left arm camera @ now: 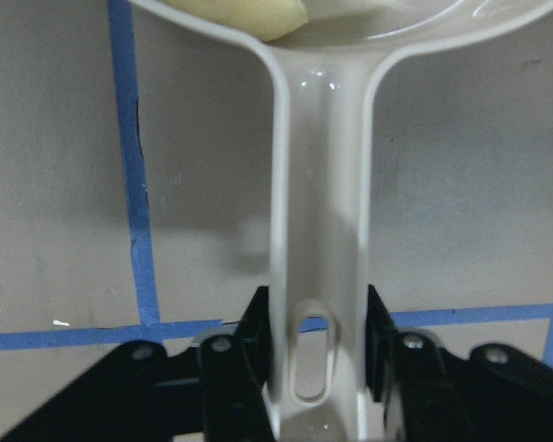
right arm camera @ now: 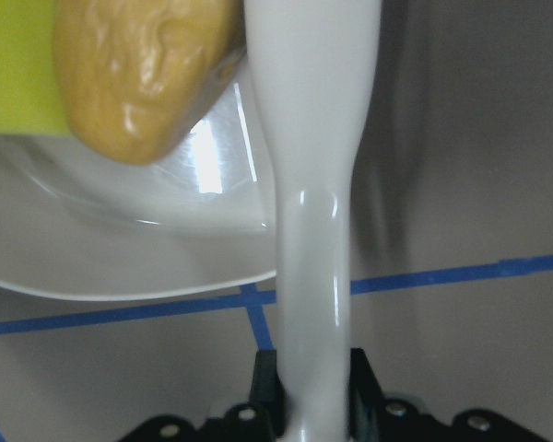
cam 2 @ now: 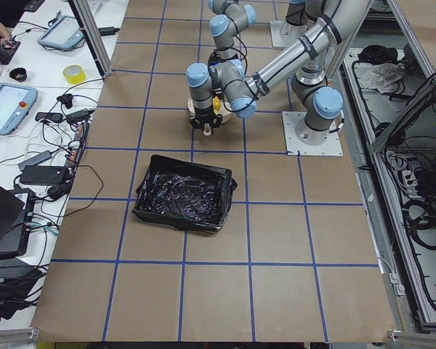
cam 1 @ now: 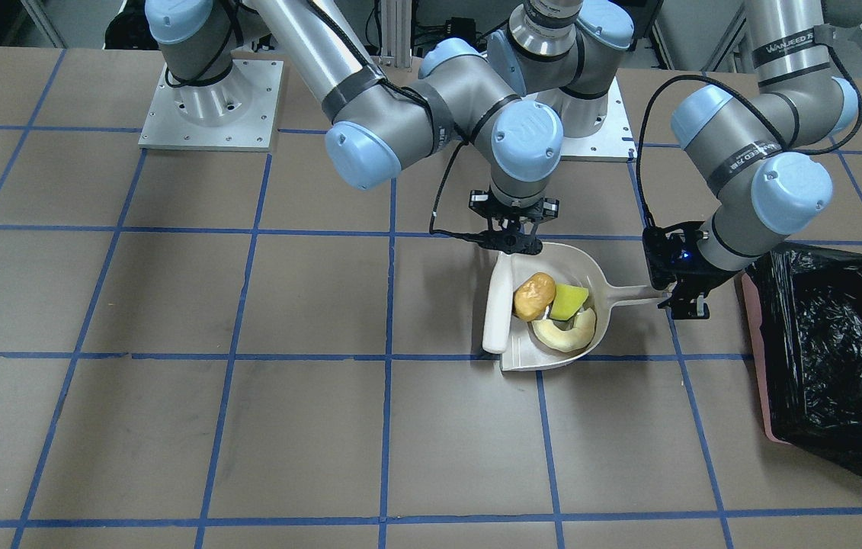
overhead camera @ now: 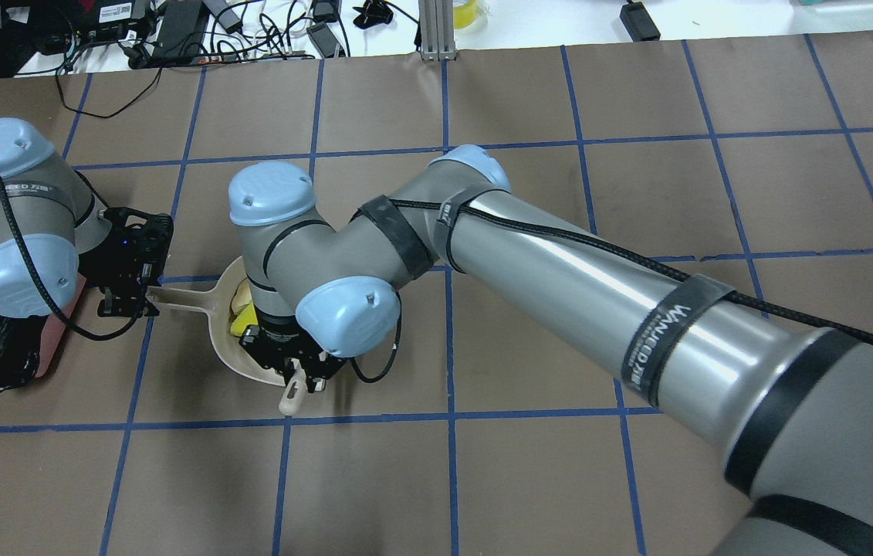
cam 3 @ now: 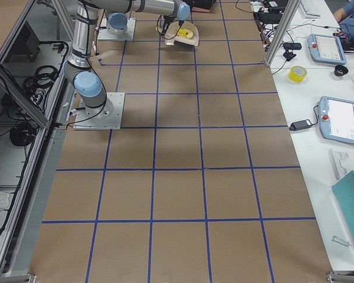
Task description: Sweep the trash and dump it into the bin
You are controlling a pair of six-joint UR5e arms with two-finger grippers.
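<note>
Beyond left gripper [cam 1: 667, 299], trash [cam 1: 566, 303], in dustpan [cam 1: 562, 258]

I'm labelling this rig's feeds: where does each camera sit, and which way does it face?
Front-facing: across the table, facing the robot; both arms, dustpan, bin.
Overhead: behind the robot, looking forward and down; both arms.
Exterior left: table's left end, bin nearest; both arms beyond.
Exterior right: opposite end; right arm's base nearer, dustpan far off.
Left wrist: above the left pincer, along the dustpan's handle.
Right wrist: above the right pincer, along the white tool.
Both wrist views share the dustpan.
</note>
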